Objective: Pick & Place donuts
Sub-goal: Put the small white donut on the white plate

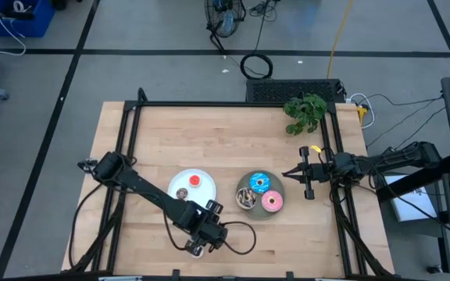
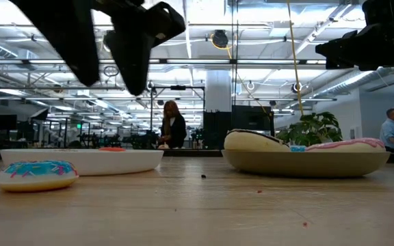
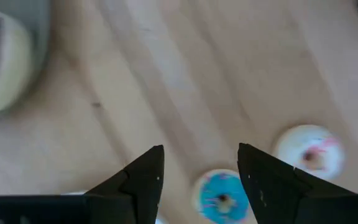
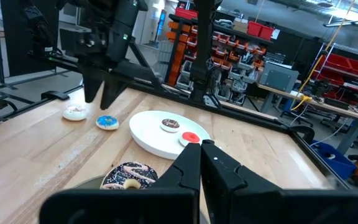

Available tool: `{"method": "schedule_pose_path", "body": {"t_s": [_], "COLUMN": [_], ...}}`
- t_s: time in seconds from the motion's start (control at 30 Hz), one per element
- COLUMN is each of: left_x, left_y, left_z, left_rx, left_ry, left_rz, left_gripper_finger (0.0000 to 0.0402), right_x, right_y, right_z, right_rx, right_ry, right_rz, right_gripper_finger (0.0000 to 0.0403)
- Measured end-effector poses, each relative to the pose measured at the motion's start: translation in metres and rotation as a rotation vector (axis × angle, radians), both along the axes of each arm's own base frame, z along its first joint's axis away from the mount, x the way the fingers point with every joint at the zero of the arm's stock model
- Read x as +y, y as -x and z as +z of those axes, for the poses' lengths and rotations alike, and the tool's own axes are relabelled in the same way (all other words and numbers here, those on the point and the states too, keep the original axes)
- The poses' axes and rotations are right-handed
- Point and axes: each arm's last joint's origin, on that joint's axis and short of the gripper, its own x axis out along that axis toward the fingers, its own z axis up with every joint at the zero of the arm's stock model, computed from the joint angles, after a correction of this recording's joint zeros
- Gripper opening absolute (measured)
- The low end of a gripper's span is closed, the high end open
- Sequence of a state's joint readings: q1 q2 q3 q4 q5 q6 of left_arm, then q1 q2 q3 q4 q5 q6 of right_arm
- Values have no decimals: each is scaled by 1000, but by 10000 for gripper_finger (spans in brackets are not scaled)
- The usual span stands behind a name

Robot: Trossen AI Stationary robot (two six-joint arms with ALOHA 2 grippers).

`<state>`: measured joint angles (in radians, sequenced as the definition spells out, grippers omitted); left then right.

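Blue donut (image 3: 220, 198) lies on tabletop (image 3: 185, 74) under left hand (image 3: 201, 168), fingers wide, empty. Best drop straight, straddle ring, close gently. Right hand (image 4: 202, 163) shut, waiting beside grey plate (image 1: 250, 211).

Two donuts (image 1: 187, 184) on left plate (image 1: 206, 190), three donuts (image 1: 260, 193) on right plate (image 1: 281, 190), two tiny donuts (image 4: 92, 117) on table (image 1: 209, 133)

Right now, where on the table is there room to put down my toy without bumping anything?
The best bare patch is the far half of the table, between the plant and the far left corner. The near right corner, past the grey plate, is free too. It is crowded in the middle, around the white plate and grey plate, and at the near edge where the left claw hangs over two tiny donuts.
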<state>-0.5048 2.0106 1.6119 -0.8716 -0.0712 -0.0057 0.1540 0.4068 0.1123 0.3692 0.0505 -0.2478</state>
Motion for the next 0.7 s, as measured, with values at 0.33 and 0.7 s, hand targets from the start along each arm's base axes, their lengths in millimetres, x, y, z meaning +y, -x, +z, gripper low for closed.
{"method": "schedule_pose_path", "body": {"t_s": [0.33, 0.7], "left_x": [-21, -52], "left_y": [12, 20], "left_z": [0, -15], "left_rx": [43, 3], "left_ry": [93, 81], "left_rz": [96, 10], "left_gripper_finger": [207, 207], "right_x": [0, 0], "right_y": [0, 0], "right_z": [0, 0], "right_rx": [0, 0], "right_ry": [0, 0], "right_rz": [0, 1], "right_gripper_finger": [0, 0]}}
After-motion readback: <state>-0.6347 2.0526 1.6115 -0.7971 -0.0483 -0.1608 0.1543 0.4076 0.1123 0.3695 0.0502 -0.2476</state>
